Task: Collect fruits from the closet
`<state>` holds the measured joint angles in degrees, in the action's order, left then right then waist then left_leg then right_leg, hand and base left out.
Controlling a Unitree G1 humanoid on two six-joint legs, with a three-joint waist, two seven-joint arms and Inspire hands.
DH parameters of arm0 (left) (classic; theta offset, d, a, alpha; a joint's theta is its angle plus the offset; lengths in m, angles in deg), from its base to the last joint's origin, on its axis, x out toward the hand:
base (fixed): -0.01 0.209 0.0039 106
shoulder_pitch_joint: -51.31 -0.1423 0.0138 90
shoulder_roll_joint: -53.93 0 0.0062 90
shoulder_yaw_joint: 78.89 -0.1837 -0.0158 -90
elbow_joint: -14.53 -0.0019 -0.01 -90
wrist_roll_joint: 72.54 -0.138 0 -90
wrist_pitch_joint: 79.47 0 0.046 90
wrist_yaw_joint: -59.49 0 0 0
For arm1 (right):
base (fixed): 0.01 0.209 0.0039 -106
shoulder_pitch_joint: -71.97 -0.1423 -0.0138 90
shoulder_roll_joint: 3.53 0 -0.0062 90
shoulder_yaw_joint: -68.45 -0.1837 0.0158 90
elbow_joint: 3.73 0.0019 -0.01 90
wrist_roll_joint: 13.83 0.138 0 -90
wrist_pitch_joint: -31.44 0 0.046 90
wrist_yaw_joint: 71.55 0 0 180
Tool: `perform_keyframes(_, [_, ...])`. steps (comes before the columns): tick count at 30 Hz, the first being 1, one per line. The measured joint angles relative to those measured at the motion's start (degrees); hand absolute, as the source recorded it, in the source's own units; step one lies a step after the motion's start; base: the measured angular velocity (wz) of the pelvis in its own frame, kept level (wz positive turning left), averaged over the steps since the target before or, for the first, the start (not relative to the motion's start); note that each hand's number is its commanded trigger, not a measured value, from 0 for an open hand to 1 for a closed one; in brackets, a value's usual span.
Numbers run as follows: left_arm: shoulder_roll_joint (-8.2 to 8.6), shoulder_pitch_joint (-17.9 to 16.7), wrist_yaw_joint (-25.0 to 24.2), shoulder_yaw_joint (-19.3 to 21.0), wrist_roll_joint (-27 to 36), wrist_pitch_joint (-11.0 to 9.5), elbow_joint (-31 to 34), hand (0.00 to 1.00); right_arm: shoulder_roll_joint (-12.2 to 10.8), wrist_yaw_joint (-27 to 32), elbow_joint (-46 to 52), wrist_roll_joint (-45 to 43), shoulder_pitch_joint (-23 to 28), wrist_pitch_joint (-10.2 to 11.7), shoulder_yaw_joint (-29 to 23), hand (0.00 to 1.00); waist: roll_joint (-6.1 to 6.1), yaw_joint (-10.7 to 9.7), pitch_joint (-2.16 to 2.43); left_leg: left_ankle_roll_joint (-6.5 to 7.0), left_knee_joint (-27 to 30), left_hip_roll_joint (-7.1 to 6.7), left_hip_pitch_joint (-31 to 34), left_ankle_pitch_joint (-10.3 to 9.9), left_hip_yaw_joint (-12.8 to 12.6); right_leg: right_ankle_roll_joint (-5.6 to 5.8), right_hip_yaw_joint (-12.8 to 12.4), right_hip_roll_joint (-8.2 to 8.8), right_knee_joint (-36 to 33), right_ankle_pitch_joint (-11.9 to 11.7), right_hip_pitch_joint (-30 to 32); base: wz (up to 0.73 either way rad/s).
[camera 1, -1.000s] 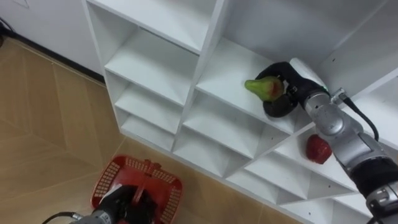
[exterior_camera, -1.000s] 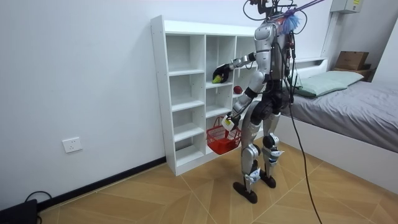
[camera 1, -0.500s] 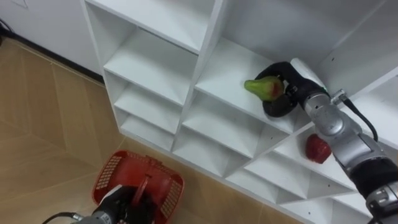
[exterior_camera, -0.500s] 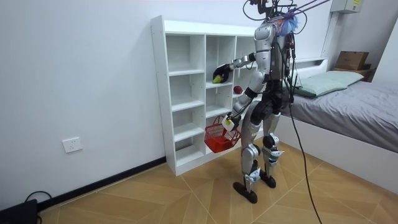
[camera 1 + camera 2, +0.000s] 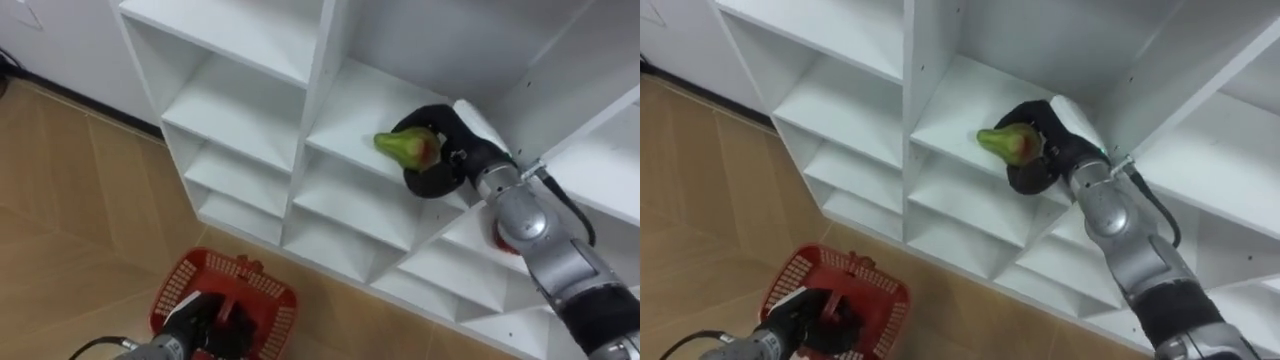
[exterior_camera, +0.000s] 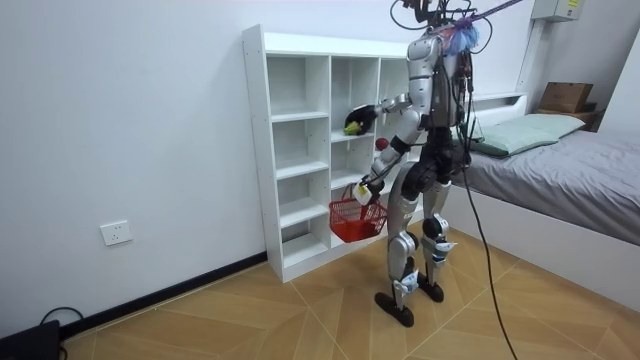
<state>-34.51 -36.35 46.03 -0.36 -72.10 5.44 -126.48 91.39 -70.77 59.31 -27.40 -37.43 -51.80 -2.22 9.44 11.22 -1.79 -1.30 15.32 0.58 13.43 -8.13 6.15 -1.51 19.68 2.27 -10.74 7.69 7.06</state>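
Now, at the white closet [image 5: 240,95] — your right hand [image 5: 447,152] curls round the green fruit [image 5: 400,147] at a middle-column shelf | your left hand [image 5: 198,326] grips the red basket [image 5: 250,272] by its handle, near left.

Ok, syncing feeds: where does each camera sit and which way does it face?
Left eye view: robot's head, looking down at white shelf unit; right robot hand round green fruit, left robot hand holding red basket.
Right eye view: same head, slightly aside; shares that whole scene.
Room view: off in the room, facing the whole robot.
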Motion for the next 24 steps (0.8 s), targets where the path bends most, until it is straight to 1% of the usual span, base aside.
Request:
perform_keyframes(1, [0.37,0.0,0.5,-0.2,0.0,0.0,-0.2,1.00,-1.0,0.3,1.0,-0.2,1.3,0.5,-0.1,1.00,-0.42,-0.5,0.22,0.01,0.0,0.00,0.0,0.0,-0.2,0.00,-0.3,0.00,0.0,0.0,0.0,-0.04])
perform_keyframes(2, [0.65,0.0,0.6,-0.2,0.0,-0.1,-0.2,1.00,-1.3,0.4,1.5,-0.2,2.1,0.9,-0.1,1.00,-0.67,-0.7,0.35,0.02,0.0,0.00,-0.1,0.0,-0.3,0.00,-0.5,0.00,0.0,0.0,0.0,-0.09])
perform_keyframes(4, [1.66,0.0,0.7,-0.3,0.1,-0.3,-0.2,1.00,-2.4,0.5,3.4,0.2,4.6,2.2,0.0,1.00,-1.79,-1.4,0.84,0.09,0.0,0.07,-0.2,-0.1,-0.8,0.00,-1.0,0.02,-0.1,0.0,0.1,-0.09])
perform_keyframes(5, [1.87,0.0,0.8,-0.3,0.1,-0.3,-0.2,1.00,-2.9,0.5,3.4,0.3,5.2,2.6,-0.1,1.00,-2.03,-1.6,0.98,0.09,0.0,0.09,-0.2,-0.1,-0.9,0.00,-1.0,0.02,-0.1,0.0,0.1,-0.09])
perform_keyframes(6, [2.16,0.0,0.8,-0.5,0.1,-0.6,-0.2,1.00,-3.3,0.4,3.5,0.9,6.0,3.5,-0.1,1.00,-2.32,-1.8,1.15,0.09,-0.1,0.20,-0.6,-0.1,-1.3,0.00,-1.3,0.01,-0.2,0.0,0.0,-0.16])
perform_keyframes(7, [2.34,-0.1,0.7,-0.5,0.1,-1.2,-0.2,1.00,-3.4,0.2,3.6,1.9,6.8,4.1,0.1,1.00,-2.46,-1.8,1.19,0.09,-0.5,0.36,-1.1,-0.1,-1.8,0.00,-1.8,-0.04,-0.4,0.0,0.0,-0.19])
perform_keyframes(8, [2.39,-0.2,0.7,-0.5,0.1,-1.5,-0.2,1.00,-3.5,-0.1,4.1,2.2,7.4,4.3,0.1,1.00,-2.51,-1.8,1.20,0.09,-0.8,0.43,-1.1,-0.1,-2.1,0.00,-2.1,-0.07,-0.5,0.0,0.0,-0.22])
perform_keyframes(11, [2.40,-0.2,0.7,-0.3,0.1,-2.7,-0.2,1.00,-3.5,-3.4,6.3,2.0,10.7,4.2,1.5,1.00,-2.54,-2.0,1.20,0.08,-0.5,0.63,-1.1,-0.1,-2.7,-0.05,-2.7,-0.21,-0.2,0.0,0.2,-0.10])
perform_keyframes(13, [2.45,-0.2,0.6,0.1,0.1,-3.4,-0.2,1.00,-4.4,-6.3,7.3,1.9,14.1,4.2,2.1,1.00,-2.62,-2.2,1.16,0.08,-0.1,0.66,-0.3,0.0,-2.8,-0.11,-3.0,-0.30,-0.3,-0.1,1.0,-0.02])
perform_keyframes(15, [2.47,-0.3,0.6,0.1,0.2,-3.7,-0.3,1.00,-5.2,-7.9,7.8,2.0,15.5,4.2,2.1,1.00,-2.84,-2.9,1.04,0.09,0.1,0.66,-0.1,-0.1,-3.0,-0.11,-3.3,-0.24,-0.8,-0.1,1.5,-0.06])
perform_keyframes(17, [2.54,-0.5,0.6,0.0,0.2,-3.7,-0.5,1.00,-5.4,-8.7,8.4,2.0,16.3,4.2,2.1,1.00,-3.26,-3.2,1.01,0.14,0.1,0.70,-0.2,-0.1,-3.4,-0.11,-3.8,-0.19,-1.0,-0.1,1.7,-0.12])
perform_keyframes(19, [2.68,-0.5,0.5,0.0,0.2,-3.8,-1.3,1.00,-5.1,-9.5,10.2,2.2,16.4,4.2,2.0,1.00,-4.22,-3.9,0.95,0.29,0.2,0.82,-0.4,-0.2,-4.3,-0.10,-4.3,-0.15,-1.2,-0.2,1.7,-0.16])
perform_keyframes(20, [2.71,-0.5,0.6,0.0,0.2,-3.8,-1.4,1.00,-5.2,-9.6,10.7,2.2,16.4,4.2,2.0,1.00,-4.45,-4.1,0.94,0.30,0.1,0.83,-0.6,-0.2,-4.4,-0.10,-4.5,-0.16,-1.2,-0.2,1.7,-0.11])
perform_keyframes(21, [2.81,-0.7,0.5,-0.1,0.2,-3.9,-1.4,1.00,-5.2,-9.7,11.8,2.1,16.5,4.2,2.0,1.00,-4.92,-4.6,0.93,0.33,0.1,0.84,-0.7,-0.2,-4.6,-0.09,-4.7,-0.17,-1.3,-0.2,1.7,-0.10])
perform_keyframes(22, [2.91,-0.7,0.5,-0.1,0.2,-3.9,-1.4,1.00,-5.5,-9.7,12.4,2.0,16.5,4.5,2.0,1.00,-5.26,-4.8,0.93,0.33,0.0,0.86,-0.8,-0.2,-4.8,-0.08,-5.2,-0.24,-1.3,-0.2,1.8,-0.11])
perform_keyframes(24, [3.12,-0.7,0.4,-0.1,0.2,-4.0,-1.4,1.00,-6.2,-9.9,12.4,1.9,16.6,4.6,2.0,1.00,-5.55,-5.0,0.98,0.33,-0.1,0.94,-0.9,-0.2,-5.3,-0.07,-5.6,-0.27,-1.5,-0.1,2.0,-0.11])
